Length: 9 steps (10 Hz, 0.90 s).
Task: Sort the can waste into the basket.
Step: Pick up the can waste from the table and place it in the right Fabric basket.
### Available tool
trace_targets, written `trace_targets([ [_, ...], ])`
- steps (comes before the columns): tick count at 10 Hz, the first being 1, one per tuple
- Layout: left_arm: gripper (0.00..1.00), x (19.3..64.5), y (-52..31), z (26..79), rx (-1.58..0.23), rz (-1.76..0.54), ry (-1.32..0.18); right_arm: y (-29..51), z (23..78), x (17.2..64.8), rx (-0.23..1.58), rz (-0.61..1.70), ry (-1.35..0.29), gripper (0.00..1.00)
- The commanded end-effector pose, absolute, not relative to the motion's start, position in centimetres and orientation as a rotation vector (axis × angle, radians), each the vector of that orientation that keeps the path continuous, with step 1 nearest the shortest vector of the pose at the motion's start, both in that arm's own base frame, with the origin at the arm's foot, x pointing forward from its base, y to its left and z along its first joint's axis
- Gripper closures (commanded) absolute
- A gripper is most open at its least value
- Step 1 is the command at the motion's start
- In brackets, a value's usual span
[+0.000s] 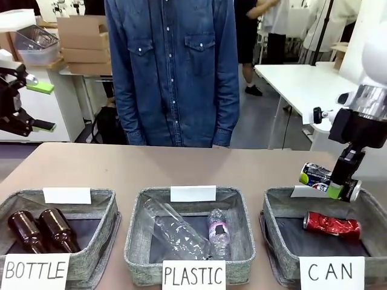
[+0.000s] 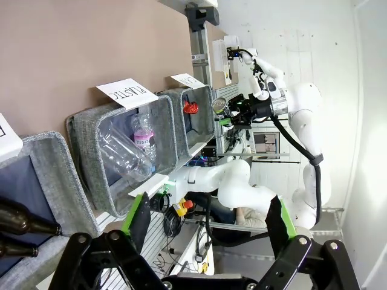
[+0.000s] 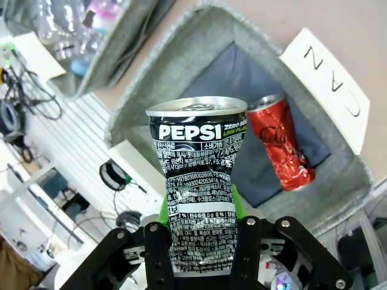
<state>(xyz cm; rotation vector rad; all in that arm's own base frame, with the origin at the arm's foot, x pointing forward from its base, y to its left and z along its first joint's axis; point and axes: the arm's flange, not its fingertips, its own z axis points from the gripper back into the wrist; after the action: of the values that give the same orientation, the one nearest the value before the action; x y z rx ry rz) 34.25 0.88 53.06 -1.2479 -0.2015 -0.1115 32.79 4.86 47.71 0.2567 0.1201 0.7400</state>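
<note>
My right gripper (image 1: 340,188) is shut on the dented black Pepsi can (image 1: 316,174) and holds it above the far rim of the grey CAN basket (image 1: 275,202). The crushed red can (image 1: 331,225) lies on that basket's dark base. The right wrist view looks down past the black can (image 3: 196,175), pinched between the green pads of the right gripper (image 3: 198,238), at the red can (image 3: 279,145) inside the basket (image 3: 199,36). My left gripper (image 1: 37,107) hangs open and empty high at the far left. In its own view the left gripper (image 2: 205,226) has its fingers spread.
The PLASTIC basket (image 1: 136,241) in the middle holds clear bottles (image 1: 181,232). The BOTTLE basket (image 1: 106,232) on the left holds two brown bottles (image 1: 42,229). A person in a denim shirt (image 1: 172,66) stands at the table's far edge.
</note>
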Motion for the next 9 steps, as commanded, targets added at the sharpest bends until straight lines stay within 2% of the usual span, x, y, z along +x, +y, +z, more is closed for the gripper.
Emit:
trace_targets([
  [1,0.00,34.23,1.02,53.00,-1.247,-0.136,-0.205,4.33,47.42,33.04,0.247,0.766,0.127,0.58],
  [2,0.00,34.23,1.02,53.00,-1.247,-0.136,-0.205,4.42,47.35,32.87,0.222,0.784,0.140,0.02],
  [9,0.00,34.23,1.02,53.00,-1.247,-0.136,-0.205,3.96,47.43,33.34,0.300,0.736,0.096,0.00],
])
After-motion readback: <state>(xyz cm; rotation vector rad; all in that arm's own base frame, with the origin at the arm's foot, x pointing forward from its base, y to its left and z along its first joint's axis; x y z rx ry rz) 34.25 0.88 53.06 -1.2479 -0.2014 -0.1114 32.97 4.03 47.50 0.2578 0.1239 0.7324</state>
